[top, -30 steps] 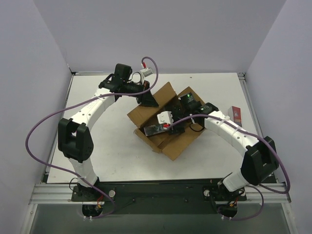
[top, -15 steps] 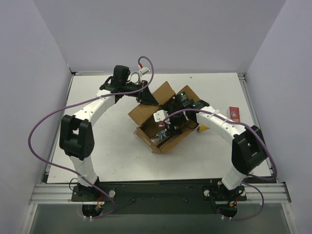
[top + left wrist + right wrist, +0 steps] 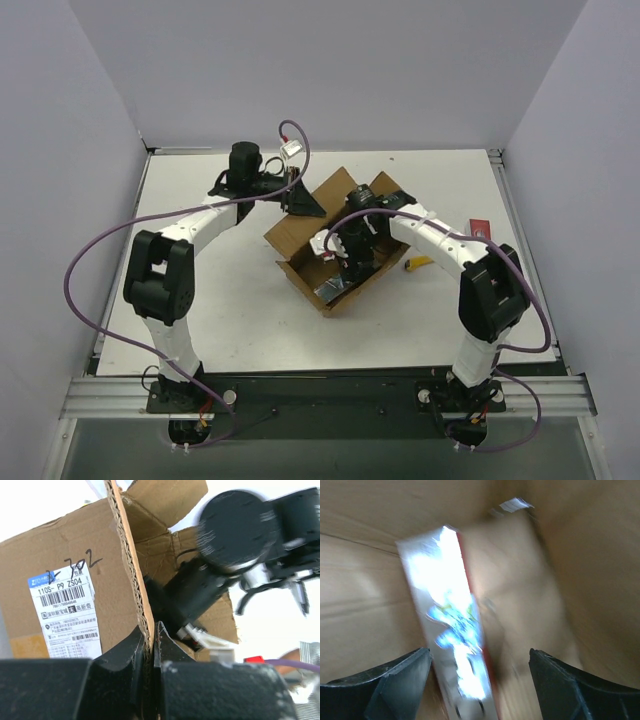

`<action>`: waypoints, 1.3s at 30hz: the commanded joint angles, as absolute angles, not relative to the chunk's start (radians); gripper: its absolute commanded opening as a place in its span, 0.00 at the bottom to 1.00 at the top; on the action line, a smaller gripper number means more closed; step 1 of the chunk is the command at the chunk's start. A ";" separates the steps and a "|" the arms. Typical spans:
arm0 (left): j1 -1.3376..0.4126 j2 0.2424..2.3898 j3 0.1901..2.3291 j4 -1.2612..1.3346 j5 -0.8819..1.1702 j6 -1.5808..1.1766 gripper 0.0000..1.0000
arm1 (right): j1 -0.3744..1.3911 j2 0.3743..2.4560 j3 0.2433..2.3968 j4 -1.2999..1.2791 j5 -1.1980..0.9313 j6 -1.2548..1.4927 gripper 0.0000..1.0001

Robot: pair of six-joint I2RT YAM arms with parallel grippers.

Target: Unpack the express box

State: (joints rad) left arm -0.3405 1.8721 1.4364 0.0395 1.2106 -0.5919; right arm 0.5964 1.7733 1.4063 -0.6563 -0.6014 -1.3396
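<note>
The express box (image 3: pixel 300 235) is a brown cardboard carton in mid-table, open with its flaps up. My left gripper (image 3: pixel 300 200) is shut on the edge of its back-left flap (image 3: pixel 131 565); the jaws pinch the corrugated edge. A white printed label (image 3: pixel 65 611) is on the box's outer wall. My right gripper (image 3: pixel 350 262) reaches down inside the box, open and empty. In the right wrist view the gripper (image 3: pixel 480 690) has its fingers (image 3: pixel 395 685) spread over a slim white carton with a red edge (image 3: pixel 450 630), which lies on the box floor and also shows from above (image 3: pixel 330 291).
A small yellow utility knife (image 3: pixel 418 265) lies on the table just right of the box. A small red and white item (image 3: pixel 481 231) lies near the right edge. The right arm (image 3: pixel 225 540) fills the box opening. Walls enclose the table on three sides.
My right gripper has moved down into the box, over the white carton. The box has hardly shifted, but one of its flaps has drawn in. My left gripper keeps its hold on the flap.
</note>
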 commanded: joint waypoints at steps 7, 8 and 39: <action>-0.416 1.784 1.284 0.950 1.371 -1.095 0.00 | 0.706 1.835 1.272 -0.904 -0.664 -1.405 0.75; -0.416 1.786 1.290 0.936 1.371 -1.089 0.00 | 0.718 1.841 1.275 -0.900 -0.654 -1.393 0.72; -0.414 1.735 1.244 0.691 1.279 -0.870 0.00 | 0.716 1.689 1.239 -0.718 -0.451 -1.042 0.00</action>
State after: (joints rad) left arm -0.4038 1.8336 1.1950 0.6483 1.3304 -0.9951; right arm 0.7582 1.7107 1.2198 -0.6090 -0.4412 -1.1515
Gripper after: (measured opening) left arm 0.148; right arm 0.137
